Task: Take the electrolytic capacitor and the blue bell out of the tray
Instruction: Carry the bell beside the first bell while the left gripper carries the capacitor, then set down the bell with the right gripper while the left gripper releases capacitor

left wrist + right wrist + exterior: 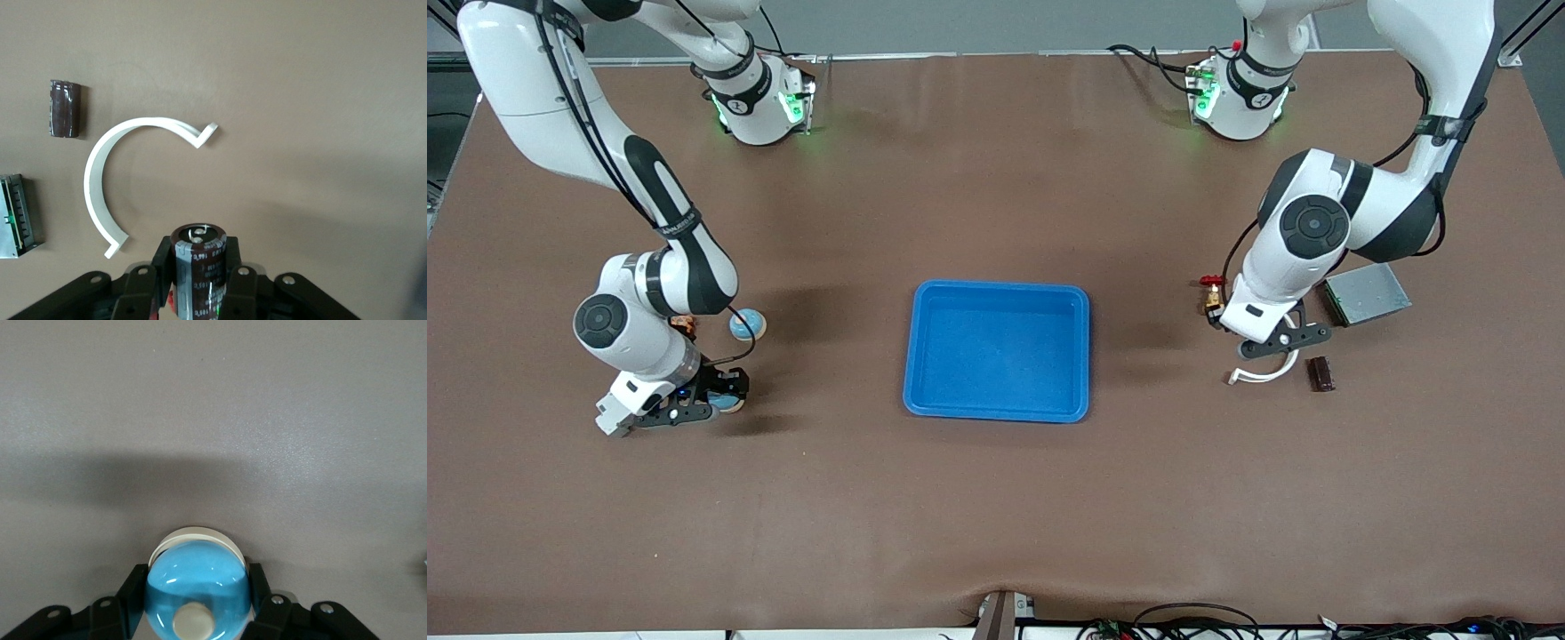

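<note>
My left gripper is shut on a dark brown capacitor that stands upright between its fingers, over the table at the left arm's end. In the front view the left gripper hides that capacitor. My right gripper is shut on a blue dome-shaped bell with a white base and a white button. In the front view the right gripper hangs low over the table at the right arm's end, with the bell at its tip.
An empty blue tray sits mid-table between the arms. By the left gripper lie a white curved strip, a second dark capacitor, a grey box and a red-topped brass part. A second blue dome lies near the right arm.
</note>
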